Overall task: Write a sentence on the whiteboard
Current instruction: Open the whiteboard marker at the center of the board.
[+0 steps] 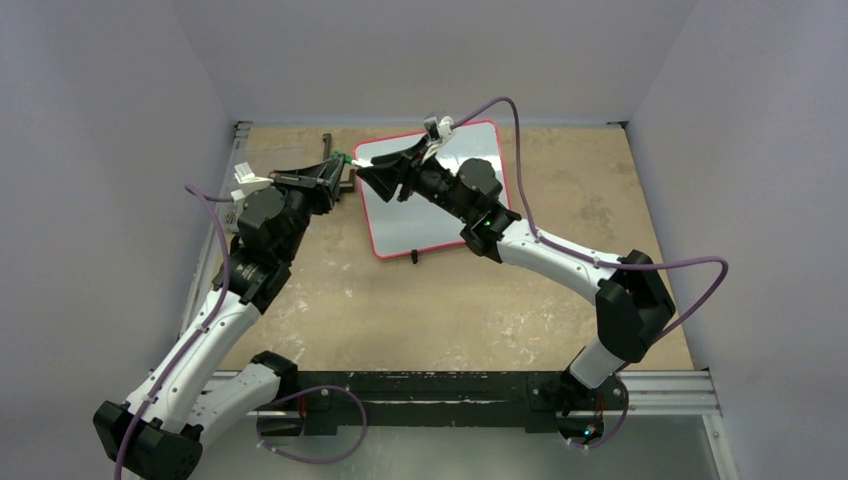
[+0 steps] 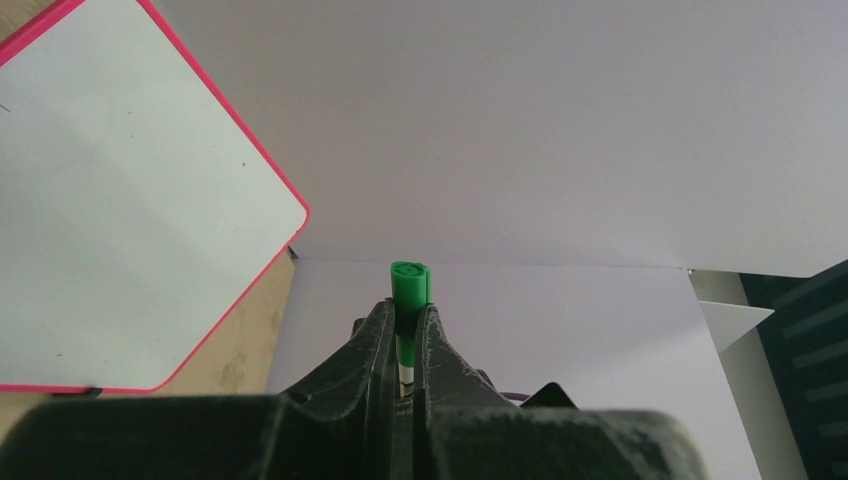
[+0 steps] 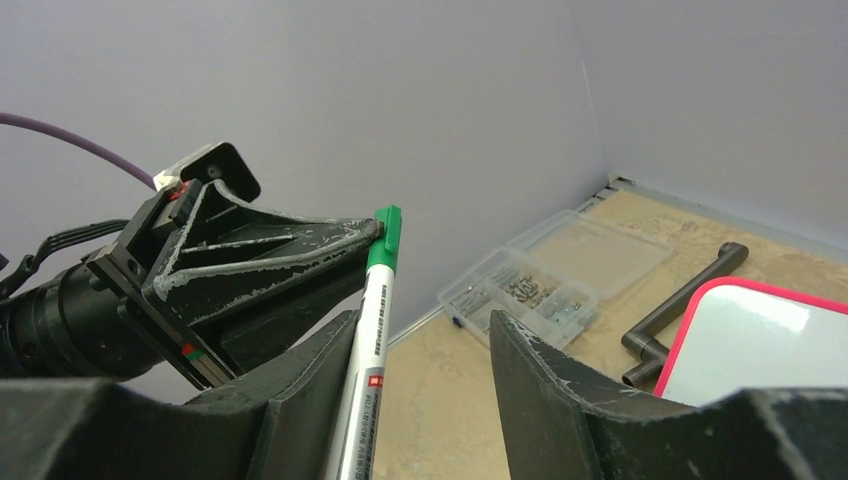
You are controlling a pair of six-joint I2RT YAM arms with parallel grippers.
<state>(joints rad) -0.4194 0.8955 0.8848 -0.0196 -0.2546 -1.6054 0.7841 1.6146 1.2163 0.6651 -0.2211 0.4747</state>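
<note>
I see the whiteboard (image 1: pixel 415 225) lying flat at the far middle of the mottled tan table (image 1: pixel 400 310), with grey walls (image 1: pixel 430 60) around it. My left gripper (image 2: pixel 408 315) pinches the marker (image 3: pixel 378 300) by its green cap. The right gripper (image 3: pixel 425 325) has its jaws spread, the marker against one finger (image 3: pixel 310 390).

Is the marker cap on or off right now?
On. The green cap sits seated on the marker, pinched by the shut left gripper; the right gripper is open around the barrel.

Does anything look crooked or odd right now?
The whiteboard lies askew to the table edges. The marker is pinched by its green cap in the left gripper; the right gripper is open around its barrel.
</note>
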